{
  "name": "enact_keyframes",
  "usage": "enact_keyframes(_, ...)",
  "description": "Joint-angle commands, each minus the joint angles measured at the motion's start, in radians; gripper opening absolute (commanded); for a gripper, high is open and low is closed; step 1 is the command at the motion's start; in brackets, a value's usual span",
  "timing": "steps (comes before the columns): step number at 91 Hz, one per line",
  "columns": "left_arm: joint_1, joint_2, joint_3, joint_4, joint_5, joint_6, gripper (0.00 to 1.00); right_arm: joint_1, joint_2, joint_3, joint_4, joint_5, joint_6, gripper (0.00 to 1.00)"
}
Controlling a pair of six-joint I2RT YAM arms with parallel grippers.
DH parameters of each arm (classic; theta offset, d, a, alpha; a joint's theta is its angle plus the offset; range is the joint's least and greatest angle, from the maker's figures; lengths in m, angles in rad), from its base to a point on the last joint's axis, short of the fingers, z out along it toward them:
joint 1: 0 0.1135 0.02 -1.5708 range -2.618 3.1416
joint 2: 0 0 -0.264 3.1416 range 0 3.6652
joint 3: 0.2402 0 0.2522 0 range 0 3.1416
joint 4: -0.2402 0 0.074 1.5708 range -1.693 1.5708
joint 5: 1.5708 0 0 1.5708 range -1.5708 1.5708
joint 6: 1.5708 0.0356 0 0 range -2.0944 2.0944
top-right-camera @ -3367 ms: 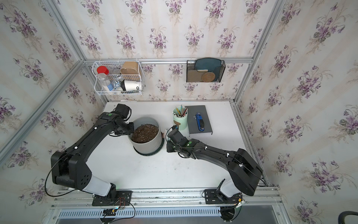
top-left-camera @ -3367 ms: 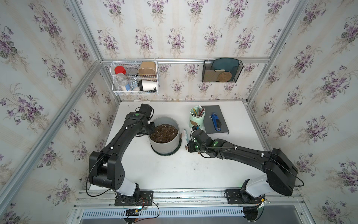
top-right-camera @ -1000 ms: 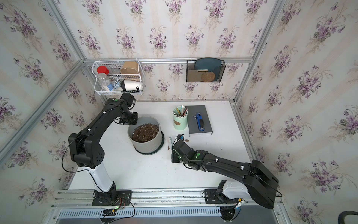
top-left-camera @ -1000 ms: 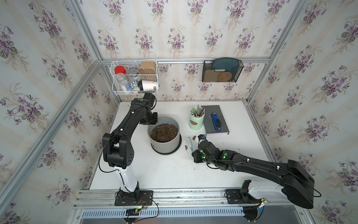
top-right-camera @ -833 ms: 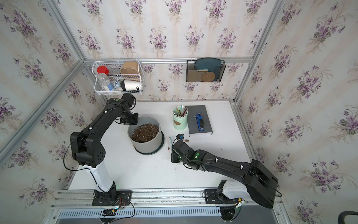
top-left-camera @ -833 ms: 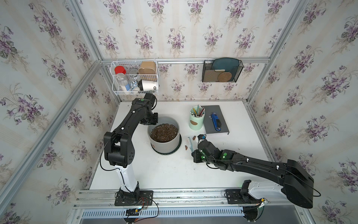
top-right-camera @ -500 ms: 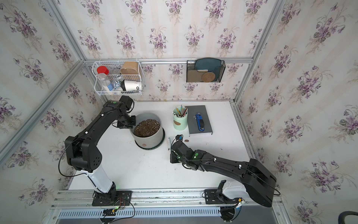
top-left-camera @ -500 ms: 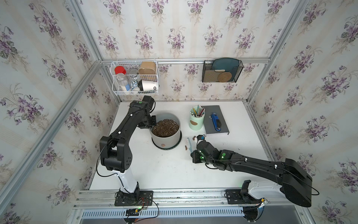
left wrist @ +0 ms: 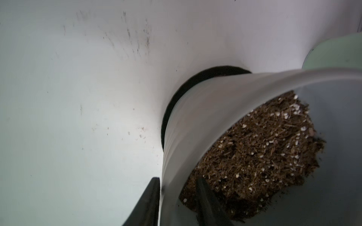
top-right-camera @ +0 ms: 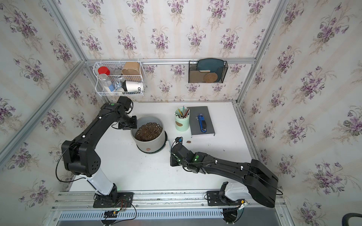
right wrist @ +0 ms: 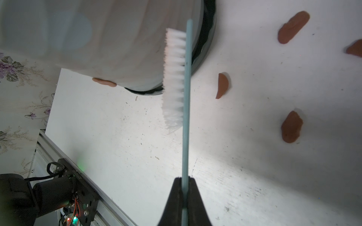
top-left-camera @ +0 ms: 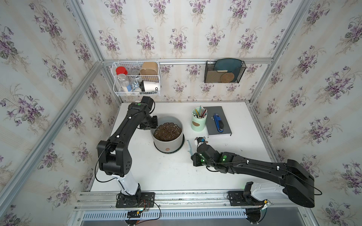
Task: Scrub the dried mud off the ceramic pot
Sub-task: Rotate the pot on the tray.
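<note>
The pot [top-left-camera: 168, 144] stands mouth up on its black saucer [left wrist: 173, 99], a little left of the table's middle, filled with speckled soil [top-left-camera: 167, 131]. 1 mud blob [top-left-camera: 167, 149] sticks low on the wall that faces the robot's bases. Its long axis lies level along the curve, just above the saucer. 4 more mud blobs [right wrist: 291, 127] lie on the table [top-left-camera: 166, 176] to the pot's right, apart from each other and pointing different ways.

The left claw [left wrist: 176, 203] is partly open and straddles the pot's rim at the back left, 1 finger outside the wall and 1 inside over the soil. The right claw [right wrist: 183, 181] is clamped tight on the thin blue handle of a brush [right wrist: 185, 101]. The brush's long axis runs from the claw toward the back wall, along the pot's right side, with its white bristles facing the pot. The bristle tips are a little clear of the wall and the saucer's edge. The brush head sits round the curve from the stuck blob.

Behind the brush stands a mint-green cup [top-left-camera: 198, 126] of pencils with 1 brown oval on its side. Just beside it lies a grey notebook [top-left-camera: 223, 130] with a blue tool [top-left-camera: 218, 122] on top. A wire basket [top-left-camera: 136, 92] and a black mesh holder [top-left-camera: 209, 78] hang on the back wall.
</note>
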Motion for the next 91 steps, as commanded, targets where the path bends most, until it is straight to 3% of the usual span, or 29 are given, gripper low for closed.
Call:
enact_keyframes(1,0.003,0.026,0.049,0.039,-0.017,0.038,0.4,0.004,0.003,0.007,0.006,0.025,0.025,0.0)
enact_keyframes(20,0.005,0.144,0.17,0.014,0.008,0.069,0.43,0.009,-0.007,-0.001,0.006,0.037,0.048,0.0)
enact_keyframes(34,0.006,0.17,0.183,0.004,-0.004,0.067,0.42,0.013,-0.016,-0.01,0.007,0.043,0.056,0.0)
enact_keyframes(54,0.017,0.101,0.154,-0.062,-0.092,0.015,0.07,0.013,0.002,-0.001,0.001,0.064,0.059,0.0)
enact_keyframes(63,0.017,0.017,0.076,-0.063,-0.091,-0.014,0.01,0.014,0.014,0.018,-0.017,0.093,0.067,0.0)
enact_keyframes(68,0.017,-0.036,0.013,-0.048,-0.049,-0.024,0.01,0.012,0.034,0.041,-0.027,0.103,0.066,0.0)
enact_keyframes(79,0.017,-0.135,-0.131,0.028,0.05,-0.042,0.23,0.012,0.105,0.096,-0.029,0.099,0.055,0.0)
enact_keyframes(91,0.024,-0.14,-0.193,0.069,0.041,-0.053,0.27,0.012,0.156,0.136,0.004,0.07,0.039,0.0)
